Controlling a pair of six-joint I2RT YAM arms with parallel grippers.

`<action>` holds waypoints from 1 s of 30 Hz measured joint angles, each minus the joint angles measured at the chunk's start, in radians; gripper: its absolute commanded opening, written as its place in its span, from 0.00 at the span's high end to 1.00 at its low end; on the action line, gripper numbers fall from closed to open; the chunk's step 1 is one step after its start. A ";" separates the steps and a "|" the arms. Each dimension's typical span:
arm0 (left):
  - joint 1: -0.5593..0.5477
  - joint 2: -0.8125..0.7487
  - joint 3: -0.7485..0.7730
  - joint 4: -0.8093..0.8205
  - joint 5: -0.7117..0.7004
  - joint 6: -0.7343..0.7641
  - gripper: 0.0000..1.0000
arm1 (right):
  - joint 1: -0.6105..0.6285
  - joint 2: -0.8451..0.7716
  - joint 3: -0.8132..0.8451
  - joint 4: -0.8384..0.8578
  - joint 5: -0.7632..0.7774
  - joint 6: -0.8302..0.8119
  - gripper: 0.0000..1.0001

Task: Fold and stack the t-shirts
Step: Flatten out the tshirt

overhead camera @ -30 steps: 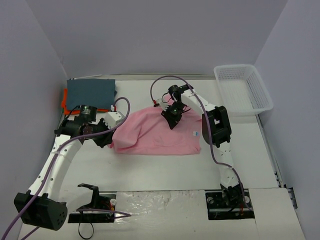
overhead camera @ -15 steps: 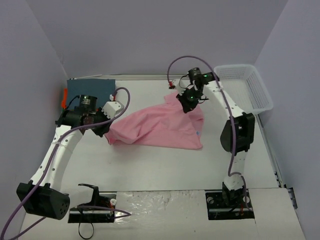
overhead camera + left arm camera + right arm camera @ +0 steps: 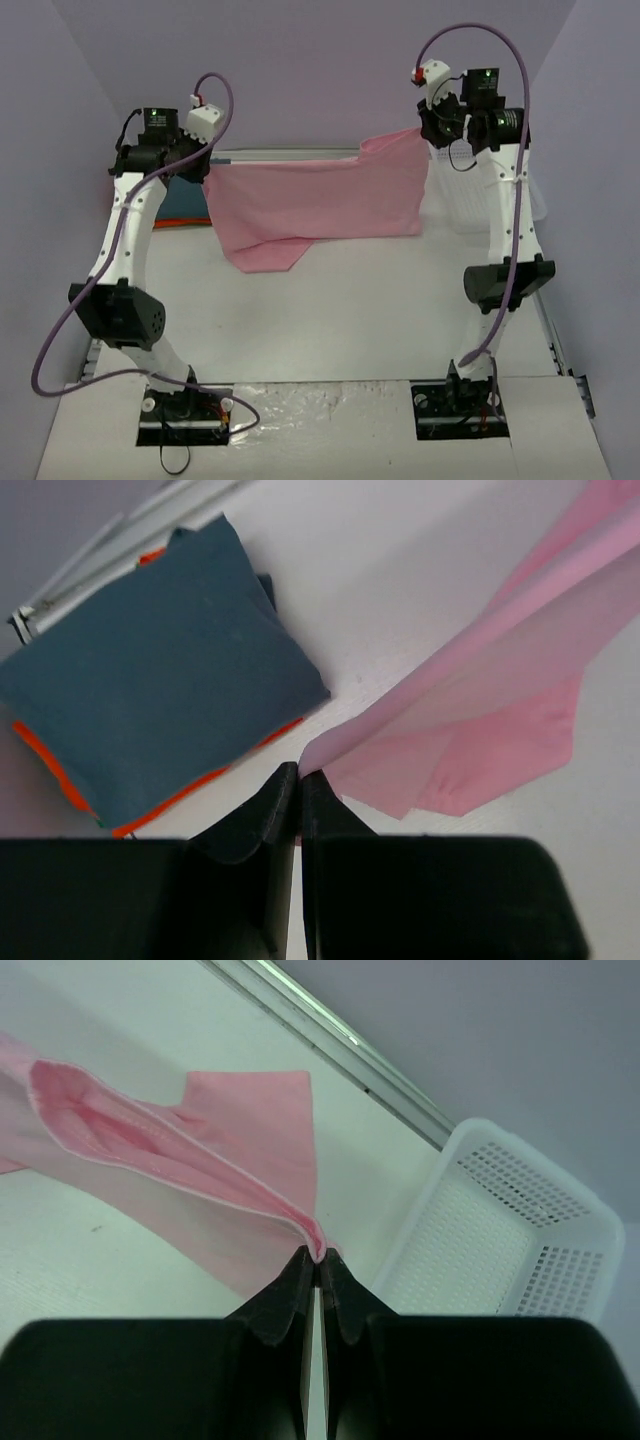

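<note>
White table point(image 3: 350, 310), both arms high. Left gripper point(image 3: 298, 780) and right gripper point(image 3: 318, 1260) each pinch shut on a top corner of the pink t-shirt point(image 3: 320, 200), which hangs spread between them over the far edge. Slate t-shirt point(image 3: 150, 680) sits folded on the orange t-shirt point(image 3: 40, 755) in the far-left corner.

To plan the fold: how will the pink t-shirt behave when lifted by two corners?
Probably floppy: the pink t-shirt drapes limply between the left gripper and the right gripper. Likely light: small fingertip pinches hold it. Its hanging lower corner may drag.
</note>
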State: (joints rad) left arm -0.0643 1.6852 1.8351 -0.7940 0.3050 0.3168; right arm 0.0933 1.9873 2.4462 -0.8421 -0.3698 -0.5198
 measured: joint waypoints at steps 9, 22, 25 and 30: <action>0.002 -0.357 -0.084 -0.030 0.106 -0.025 0.98 | 0.006 -0.425 -0.310 0.023 -0.089 0.022 1.00; 0.001 -0.859 -0.413 -0.195 0.176 -0.024 0.98 | 0.005 -0.933 -0.624 -0.001 -0.136 0.097 1.00; 0.001 -0.838 -0.328 -0.224 0.176 -0.045 0.98 | 0.003 -0.899 -0.570 -0.003 -0.131 0.116 1.00; 0.001 -0.734 -0.176 -0.204 0.167 -0.073 0.98 | 0.003 -0.753 -0.439 0.031 -0.070 0.154 1.00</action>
State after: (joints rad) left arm -0.0635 0.9512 1.6588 -0.9985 0.4717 0.2440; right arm 0.0967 1.2346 2.0071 -0.8112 -0.4400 -0.3656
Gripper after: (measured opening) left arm 0.035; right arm 0.007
